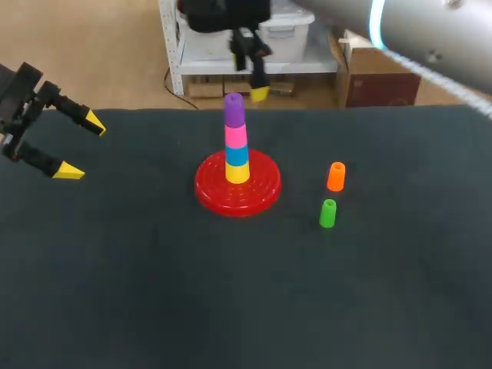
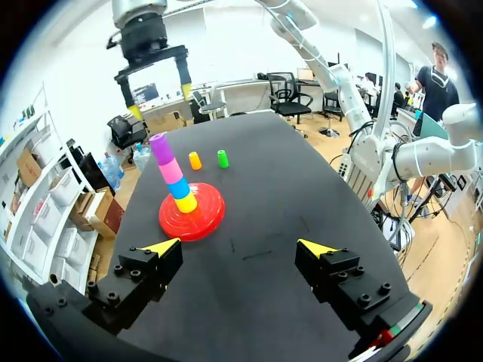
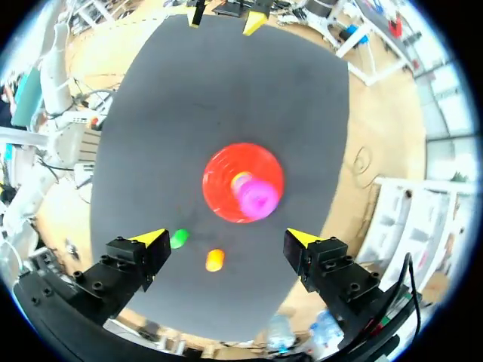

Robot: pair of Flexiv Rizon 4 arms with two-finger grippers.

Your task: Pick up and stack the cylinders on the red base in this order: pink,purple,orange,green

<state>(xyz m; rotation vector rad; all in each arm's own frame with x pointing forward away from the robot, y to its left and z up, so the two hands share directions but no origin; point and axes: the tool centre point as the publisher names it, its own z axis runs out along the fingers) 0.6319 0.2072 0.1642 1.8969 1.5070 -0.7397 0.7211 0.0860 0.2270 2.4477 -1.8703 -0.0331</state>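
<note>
The purple cylinder (image 1: 234,110) tops a stack on the red base (image 1: 238,198). The pink cylinder (image 1: 236,136) sits directly under it, then a blue cylinder (image 1: 237,155), then a yellow cylinder (image 1: 237,173) at the bottom. The stack stands upright at the middle of the base, leaning slightly in the left wrist view.

The orange cylinder (image 1: 336,176) and the green cylinder (image 1: 327,213) stand upright on the dark table (image 1: 154,292), to the right of the base and clear of it. They are near each other but not touching, with the green one closer to the robot.

The right gripper (image 3: 226,241) hangs above the stack, pointing down. Its fingers are spread wide with nothing between them, and the purple top shows just ahead of them in its own wrist view. The left gripper (image 1: 82,147) is at the table's left edge, well apart from the base. Its fingers are also spread and empty, and they point toward the stack.
</note>
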